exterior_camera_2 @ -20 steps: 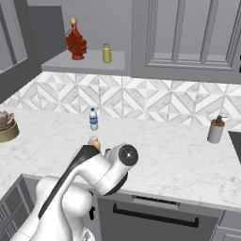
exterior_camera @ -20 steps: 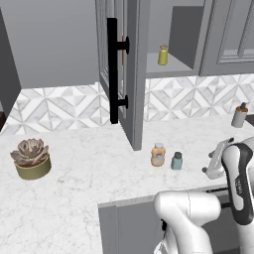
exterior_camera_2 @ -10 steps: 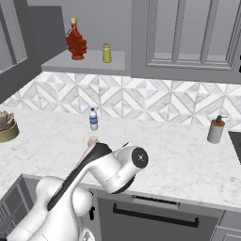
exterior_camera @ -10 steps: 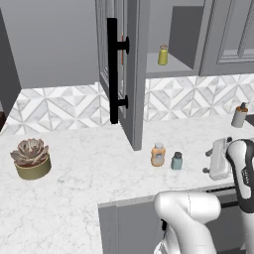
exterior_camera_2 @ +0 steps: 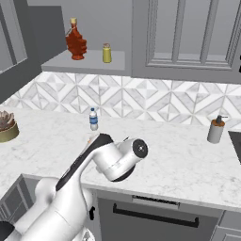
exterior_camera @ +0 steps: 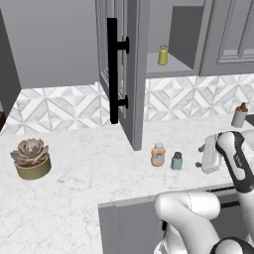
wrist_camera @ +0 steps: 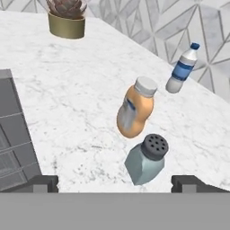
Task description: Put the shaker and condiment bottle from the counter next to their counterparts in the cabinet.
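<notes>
The shaker (exterior_camera: 176, 160), pale teal with a dark perforated cap, stands on the white marble counter (exterior_camera: 89, 168) just right of the squat orange condiment bottle (exterior_camera: 158, 154). My gripper (exterior_camera: 203, 156) hovers open a little to the right of the shaker, pointing at it. In the hand view the shaker (wrist_camera: 146, 159) sits close, between my spread fingertips (wrist_camera: 188, 183) and slightly right of centre, with the condiment bottle (wrist_camera: 134, 110) right behind it. The grey cabinet door (exterior_camera: 130, 74) with the black bar handle (exterior_camera: 113, 69) stands open above the counter.
A yellow bottle (exterior_camera: 162, 54) stands on the cabinet shelf, beside a red bottle (exterior_camera_2: 75, 43). A small water bottle (exterior_camera_2: 93, 119) stands near the backsplash, a grey pump dispenser (exterior_camera: 239, 115) at far right, and a potted succulent (exterior_camera: 32, 158) at far left.
The hand has edged a little left toward the shaker and the arm's elbow has swung over. The jaws stay wide; bottles and shaker have not moved.
</notes>
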